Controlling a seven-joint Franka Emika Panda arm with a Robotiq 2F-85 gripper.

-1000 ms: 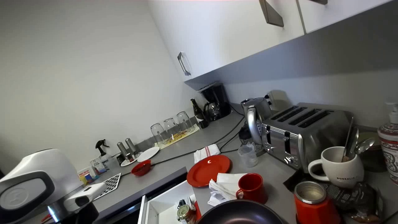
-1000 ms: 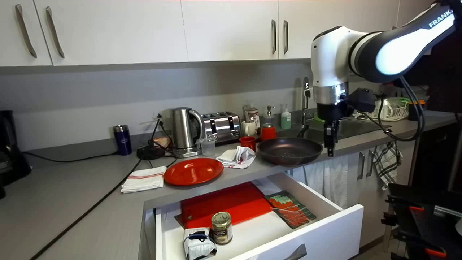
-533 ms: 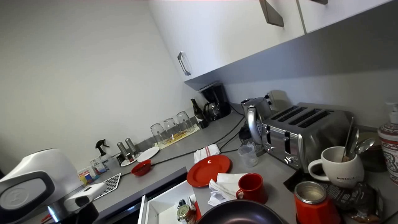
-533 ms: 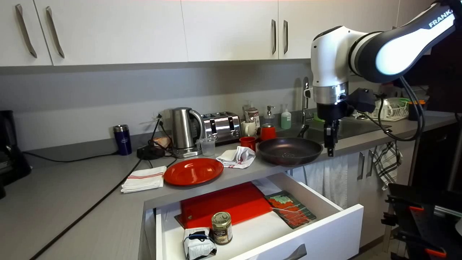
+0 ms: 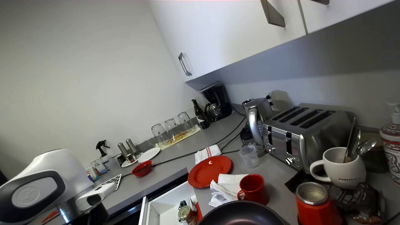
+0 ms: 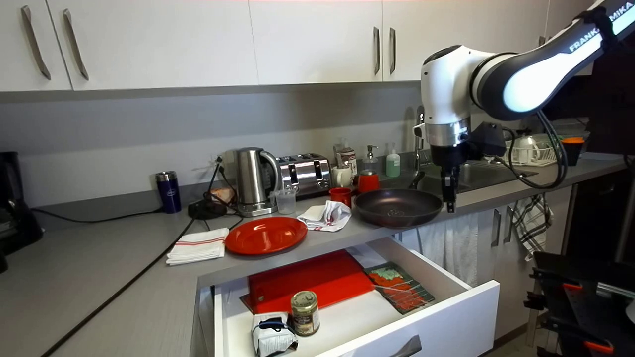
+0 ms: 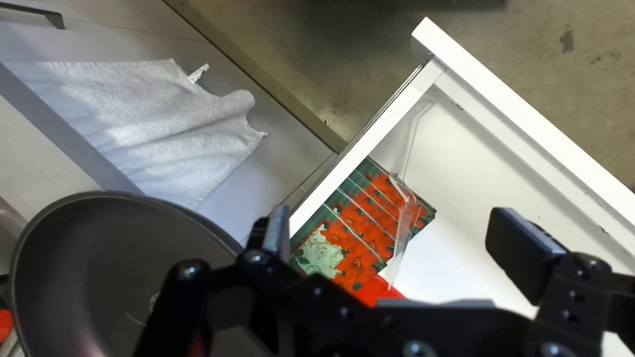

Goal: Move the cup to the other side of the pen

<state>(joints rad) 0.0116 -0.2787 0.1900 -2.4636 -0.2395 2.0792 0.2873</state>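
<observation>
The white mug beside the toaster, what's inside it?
A spoon and other long, thin things poke out of the mug. It covers their lower ends and its own bottom, so anything deeper can't be seen.

I see 1 plain red cup [image 5: 254, 190], glossy and rounded, its handle [image 5: 239, 194] toward the crumpled white cloth [image 5: 226, 189] just beside it; it stands upright, mouth up, on the counter [image 5: 278, 192], near the dark pan [image 5: 240, 213].
</observation>
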